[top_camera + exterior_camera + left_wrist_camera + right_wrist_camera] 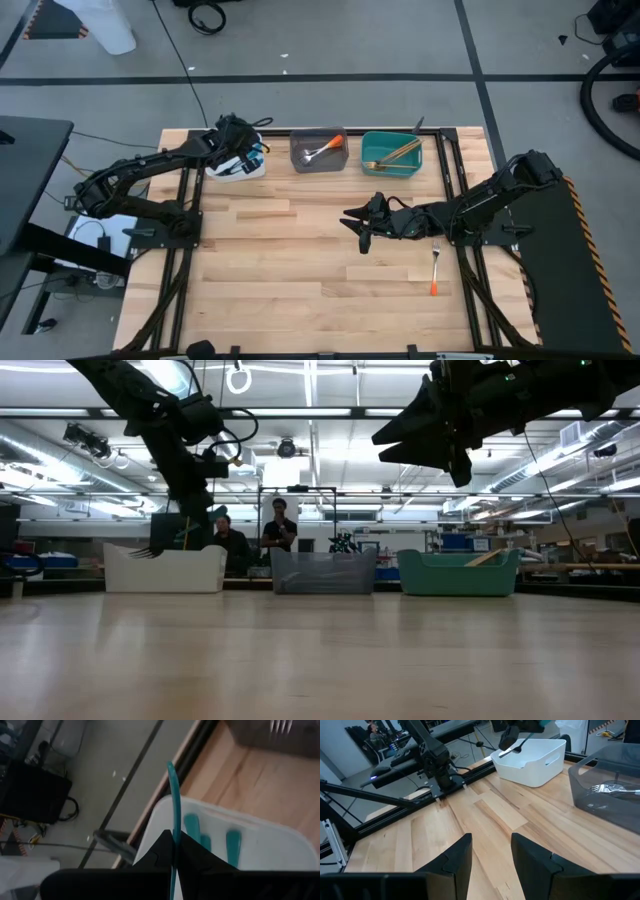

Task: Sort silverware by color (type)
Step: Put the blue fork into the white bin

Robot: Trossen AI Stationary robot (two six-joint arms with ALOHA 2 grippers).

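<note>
Taking the grey bin (319,152) at the far edge of the table (300,270) as the landmark: nearest the front, well apart from it toward the right arm's side, an orange-handled fork (435,268) lies alone on the bare wood, tines pointing toward the far edge.

Farther in, between that fork and the grey bin, the right claw (360,232) hangs above the table; its two dark fingers (457,857) stand apart with nothing between them, released.

The grey bin itself holds a silver fork with an orange handle (325,148), its tines (604,789) resting on the bin floor.

Just beside the grey bin on the right arm's side sits the teal bin (391,153), with gold utensils (396,152) lying across it.

Beside the grey bin on the other side sits the white bin (238,168). The left claw (245,150) hovers over it, clenched on a blue-handled fork (174,815); the handle runs up between the fingers, and the low view shows the tines (143,550) sticking out sideways just above the white bin's rim. More blue handles (233,846) lie inside that bin.

Beyond the table, two people (250,535) stand in the room behind the grey bin.
</note>
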